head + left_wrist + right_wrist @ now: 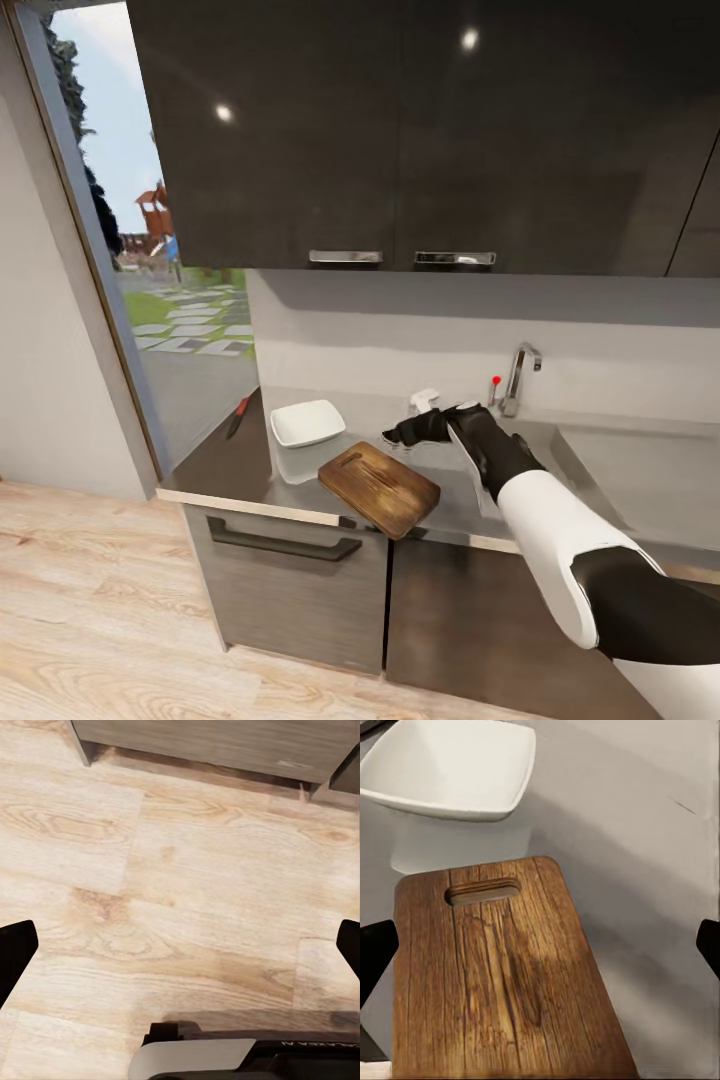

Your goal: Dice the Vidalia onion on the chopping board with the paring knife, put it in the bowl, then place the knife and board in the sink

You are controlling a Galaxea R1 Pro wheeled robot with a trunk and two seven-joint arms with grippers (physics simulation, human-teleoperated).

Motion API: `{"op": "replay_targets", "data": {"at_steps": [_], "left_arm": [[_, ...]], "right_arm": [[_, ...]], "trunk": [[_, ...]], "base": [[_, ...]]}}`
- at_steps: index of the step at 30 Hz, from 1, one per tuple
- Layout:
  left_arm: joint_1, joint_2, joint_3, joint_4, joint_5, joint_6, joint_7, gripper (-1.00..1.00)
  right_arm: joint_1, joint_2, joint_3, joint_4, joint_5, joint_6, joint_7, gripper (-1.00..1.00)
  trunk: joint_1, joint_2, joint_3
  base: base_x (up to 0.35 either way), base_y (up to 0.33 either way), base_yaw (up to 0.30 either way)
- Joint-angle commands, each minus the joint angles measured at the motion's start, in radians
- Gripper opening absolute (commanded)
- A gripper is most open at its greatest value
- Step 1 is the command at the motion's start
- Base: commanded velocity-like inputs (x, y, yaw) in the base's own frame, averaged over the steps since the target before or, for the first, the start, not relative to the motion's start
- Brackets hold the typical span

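The dark-brown chopping board lies at the countertop's front edge, slightly overhanging it. My right gripper hovers just behind the board, open and empty. In the right wrist view the chopping board lies below the open gripper, its slot toward the white bowl. The bowl sits left of the board. Further left on a dark surface lies the paring knife. The sink is to the right. The onion is out of view. My left gripper hangs open over the wooden floor.
A chrome tap with a red knob stands behind the right hand. Dark wall cupboards hang overhead. A large window sits at the left. Dark cabinet fronts with a long handle are below the worktop.
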Motion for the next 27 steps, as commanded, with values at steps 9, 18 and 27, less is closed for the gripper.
{"op": "replay_targets", "data": {"at_steps": [9, 18, 27], "left_arm": [[0.0, -0.001, 0.001, 0.0, 0.001, -0.002, 0.0, 1.0], [0.0, -0.001, 0.002, 0.0, 0.001, -0.002, 0.0, 1.0], [-0.001, 0.0, 0.003, 0.0, 0.001, -0.002, 0.0, 1.0]], "right_arm": [[-0.012, 0.002, 0.0, -0.239, 0.013, 0.37, -0.015, 1.0], [-0.049, 0.073, 0.04, -0.242, 0.008, 0.43, -0.085, 1.0], [-0.051, 0.072, 0.096, -0.208, 0.005, 0.426, 0.017, 1.0]], "trunk": [[0.0, -0.001, -0.002], [0.0, -0.001, -0.002], [0.0, -0.001, -0.002]], "base": [[0.0, 0.0, 0.0], [0.0, 0.0, 0.0], [0.0, 0.0, 0.0]]}}
